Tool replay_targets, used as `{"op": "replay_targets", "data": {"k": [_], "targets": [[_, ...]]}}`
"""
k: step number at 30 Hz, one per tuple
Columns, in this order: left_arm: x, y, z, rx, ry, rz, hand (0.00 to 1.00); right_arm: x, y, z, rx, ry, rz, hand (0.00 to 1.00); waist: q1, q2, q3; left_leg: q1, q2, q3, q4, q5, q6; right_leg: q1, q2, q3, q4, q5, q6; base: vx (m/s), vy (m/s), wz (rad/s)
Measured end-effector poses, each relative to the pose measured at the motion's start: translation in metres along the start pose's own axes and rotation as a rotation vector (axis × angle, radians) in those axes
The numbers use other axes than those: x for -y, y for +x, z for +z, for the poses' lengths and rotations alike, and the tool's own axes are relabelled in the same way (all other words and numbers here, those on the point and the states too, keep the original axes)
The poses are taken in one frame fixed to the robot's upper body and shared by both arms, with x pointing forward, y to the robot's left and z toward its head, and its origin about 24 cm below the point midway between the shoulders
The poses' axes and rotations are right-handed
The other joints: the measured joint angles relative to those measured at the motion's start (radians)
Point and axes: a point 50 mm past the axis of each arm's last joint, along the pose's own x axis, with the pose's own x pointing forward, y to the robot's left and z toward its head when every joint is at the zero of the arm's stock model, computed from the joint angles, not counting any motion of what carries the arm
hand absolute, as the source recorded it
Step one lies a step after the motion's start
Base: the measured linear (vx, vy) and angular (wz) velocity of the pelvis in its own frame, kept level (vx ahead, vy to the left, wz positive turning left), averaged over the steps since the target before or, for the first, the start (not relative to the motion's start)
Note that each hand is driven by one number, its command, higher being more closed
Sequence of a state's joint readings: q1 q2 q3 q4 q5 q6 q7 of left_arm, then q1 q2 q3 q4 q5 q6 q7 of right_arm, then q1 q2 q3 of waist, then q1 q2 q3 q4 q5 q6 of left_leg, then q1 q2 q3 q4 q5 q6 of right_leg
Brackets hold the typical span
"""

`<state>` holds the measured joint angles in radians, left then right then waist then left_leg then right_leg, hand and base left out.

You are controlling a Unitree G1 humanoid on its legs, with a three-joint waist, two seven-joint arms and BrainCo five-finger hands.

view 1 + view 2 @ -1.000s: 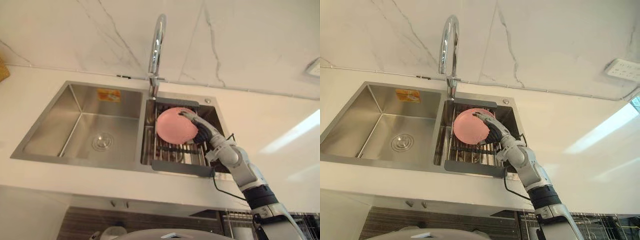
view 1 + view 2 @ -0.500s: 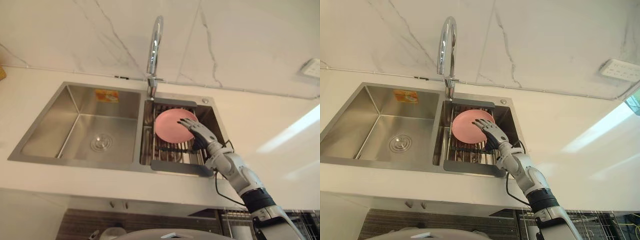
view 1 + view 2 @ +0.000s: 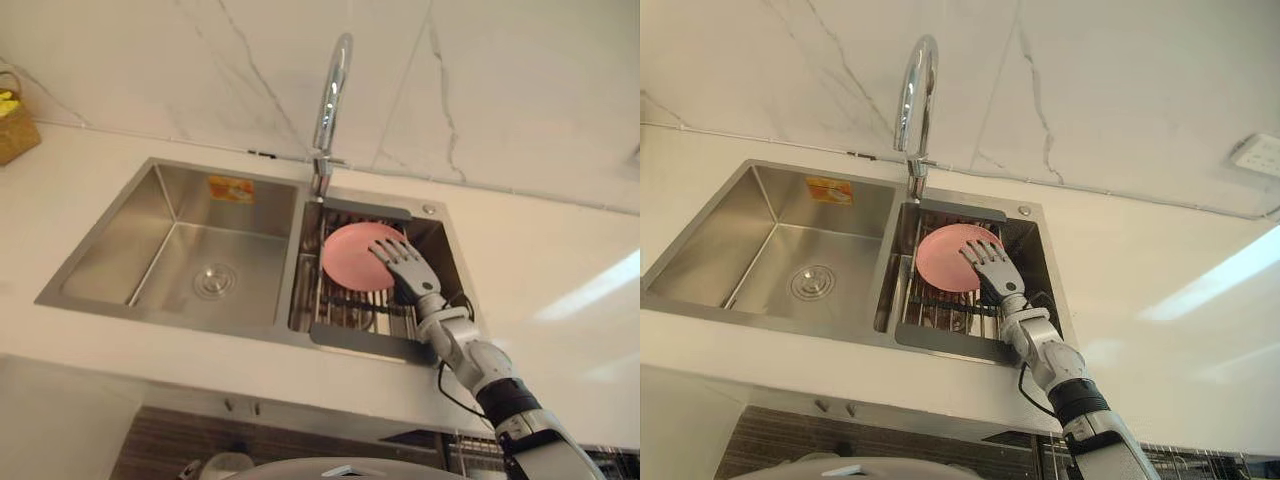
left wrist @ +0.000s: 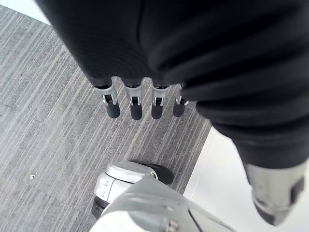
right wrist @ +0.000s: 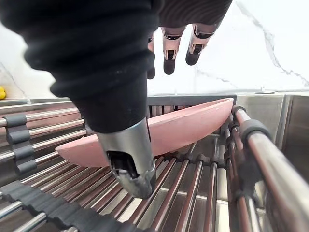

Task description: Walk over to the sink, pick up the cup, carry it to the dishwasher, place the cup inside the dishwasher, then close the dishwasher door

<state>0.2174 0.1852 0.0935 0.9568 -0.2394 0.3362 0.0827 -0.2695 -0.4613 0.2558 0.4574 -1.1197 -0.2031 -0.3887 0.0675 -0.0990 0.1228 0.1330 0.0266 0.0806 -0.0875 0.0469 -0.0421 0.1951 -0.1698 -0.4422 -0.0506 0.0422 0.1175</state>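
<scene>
A pink shallow dish (image 3: pixel 355 258) lies tilted on the metal rack (image 3: pixel 345 312) in the sink's right basin. No cup is visible. My right hand (image 3: pixel 405 268) reaches in from the near right and hangs over the dish's right part, open with straight, spread fingers. In the right wrist view the fingers (image 5: pixel 169 48) point past the dish (image 5: pixel 193 128) towards the wall, and the thumb (image 5: pixel 130 164) hangs in front of its rim, holding nothing. My left hand (image 4: pixel 135 101) hangs over the grey floor with straight fingers, open.
The steel sink's left basin (image 3: pixel 200 250) holds only its drain. A tall chrome faucet (image 3: pixel 332 90) rises behind the divider. White counter surrounds the sink, with a woven basket (image 3: pixel 15 125) at the far left and a wall socket (image 3: pixel 1255 155) at the right.
My right hand's fingers, already open over the dish's right edge a second ago, have moved lower and a little sideways above it. The whole view has shifted a little as the camera moved.
</scene>
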Motion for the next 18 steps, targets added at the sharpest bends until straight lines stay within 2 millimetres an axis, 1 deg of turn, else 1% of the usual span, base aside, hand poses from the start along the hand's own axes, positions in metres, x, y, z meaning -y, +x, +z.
{"op": "replay_targets", "data": {"k": [1, 3, 8, 10, 15, 18], "targets": [[0.000, 0.000, 0.000, 0.001, 0.001, -0.001, 0.00, -0.001, 0.000, 0.000, 0.001, -0.022, -0.004, 0.00, 0.004, 0.000, 0.000, 0.000, 0.000, -0.001, 0.000, 0.000, 0.000, 0.000, 0.000, -0.003, 0.001, -0.001, -0.001, -0.04, -0.002, 0.10], [0.001, 0.000, 0.001, 0.005, 0.004, -0.003, 0.00, -0.010, -0.004, 0.001, 0.001, -0.068, 0.014, 0.00, 0.015, 0.002, 0.000, -0.004, 0.000, -0.005, 0.000, -0.002, -0.005, -0.001, 0.000, -0.008, 0.003, -0.002, -0.001, -0.03, 0.004, 0.07], [0.000, 0.000, -0.001, -0.003, 0.014, 0.000, 0.00, -0.009, -0.003, 0.006, 0.005, -0.102, -0.068, 0.00, 0.017, 0.002, -0.001, -0.012, -0.002, -0.015, 0.000, -0.002, -0.005, -0.001, -0.002, -0.012, 0.003, -0.003, 0.000, 0.00, 0.010, 0.06], [0.000, 0.000, -0.001, -0.002, 0.015, 0.000, 0.00, -0.008, -0.004, 0.004, -0.009, -0.110, -0.089, 0.00, 0.019, 0.002, -0.001, -0.013, -0.003, -0.018, 0.000, -0.002, -0.005, -0.001, -0.003, -0.015, 0.003, -0.004, 0.001, 0.02, 0.004, 0.05], [0.000, 0.000, -0.001, 0.000, 0.018, 0.000, 0.00, -0.008, -0.004, 0.002, -0.030, -0.121, -0.086, 0.00, 0.022, 0.000, -0.003, -0.018, -0.005, -0.031, 0.000, 0.003, 0.002, 0.003, -0.004, -0.031, 0.003, -0.006, 0.002, 0.02, 0.000, 0.08], [0.000, 0.000, -0.001, 0.003, 0.025, -0.001, 0.00, -0.015, -0.005, 0.002, -0.041, -0.127, -0.057, 0.00, 0.024, 0.001, -0.002, -0.018, -0.006, -0.036, 0.000, 0.004, 0.000, 0.005, -0.004, -0.035, 0.003, -0.006, 0.002, 0.01, 0.002, 0.04]]}}
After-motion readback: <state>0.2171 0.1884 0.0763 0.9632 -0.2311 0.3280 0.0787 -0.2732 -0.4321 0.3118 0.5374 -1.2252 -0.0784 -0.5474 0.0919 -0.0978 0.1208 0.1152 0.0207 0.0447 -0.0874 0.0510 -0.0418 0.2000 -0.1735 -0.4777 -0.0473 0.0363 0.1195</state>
